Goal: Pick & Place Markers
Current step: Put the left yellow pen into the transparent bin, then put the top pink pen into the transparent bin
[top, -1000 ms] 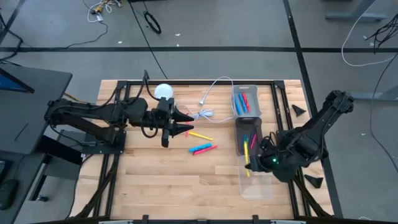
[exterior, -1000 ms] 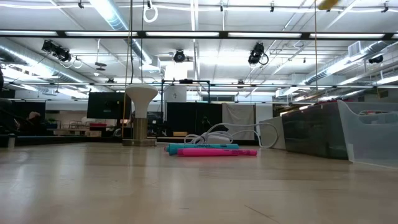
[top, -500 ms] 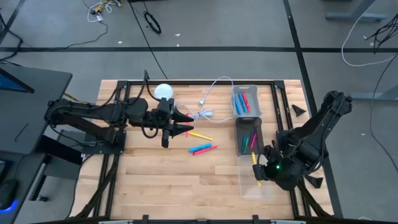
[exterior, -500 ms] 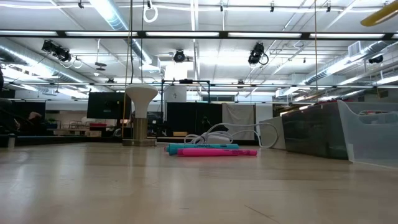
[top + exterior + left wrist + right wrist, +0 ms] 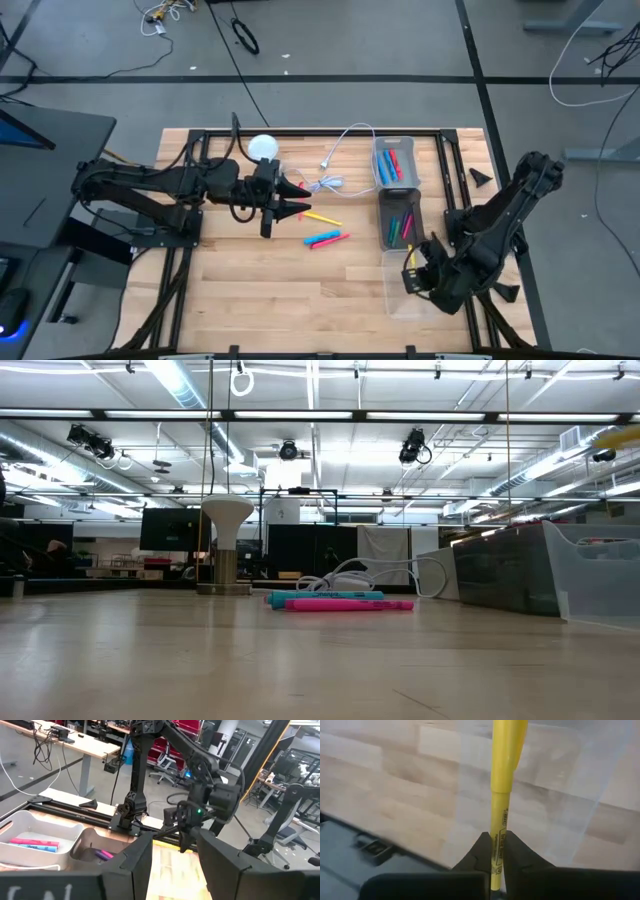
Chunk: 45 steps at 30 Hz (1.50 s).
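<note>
My right gripper (image 5: 412, 272) is shut on a yellow marker (image 5: 506, 765) above the near clear bin (image 5: 408, 298) at the table's right. The same yellow marker (image 5: 617, 438) shows high up in the low view. A yellow marker (image 5: 322, 217) and a blue and pink pair (image 5: 326, 240) lie flat on the wood at mid-table. More markers lie in the dark bin (image 5: 398, 222) and the far clear bin (image 5: 390, 163). My left gripper (image 5: 300, 205) hovers level over mid-table, open, with nothing between its fingers (image 5: 131, 865). My right gripper pinches the yellow marker's printed barrel (image 5: 499, 827) between its two fingers. The marker runs along the fingers and juts out past their tips, thicker end foremost. The fingers slant steeply down. The marker is lifted clear above the near clear bin.
A white cable (image 5: 338, 180) and a white round-topped stand (image 5: 262, 147) sit at the far middle. Black frame rails (image 5: 300, 130) border the table. Small black wedges (image 5: 482, 177) lie at the right edge. Bare wood lies at the near left.
My right gripper has carried the yellow marker toward the table's near edge and downward, from over the dark bin to over the near clear bin. It has tipped more steeply down. It has stayed shut on the marker.
</note>
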Each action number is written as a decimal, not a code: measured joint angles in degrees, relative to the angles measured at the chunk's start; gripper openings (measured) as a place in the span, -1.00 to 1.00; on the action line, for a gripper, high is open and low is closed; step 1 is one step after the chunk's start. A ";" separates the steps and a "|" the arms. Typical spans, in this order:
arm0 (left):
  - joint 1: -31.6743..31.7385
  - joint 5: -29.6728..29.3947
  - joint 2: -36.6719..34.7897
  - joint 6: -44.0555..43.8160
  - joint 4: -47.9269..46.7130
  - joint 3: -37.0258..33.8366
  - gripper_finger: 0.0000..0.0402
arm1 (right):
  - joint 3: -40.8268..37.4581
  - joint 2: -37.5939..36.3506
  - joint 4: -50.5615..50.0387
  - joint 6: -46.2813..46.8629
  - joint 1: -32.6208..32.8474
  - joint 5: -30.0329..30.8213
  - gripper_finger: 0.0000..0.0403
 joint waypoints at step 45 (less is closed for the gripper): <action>0.00 0.02 0.00 -0.20 -0.17 0.00 -0.20 | -9.67 12.66 17.39 -0.26 -0.48 -8.88 -0.28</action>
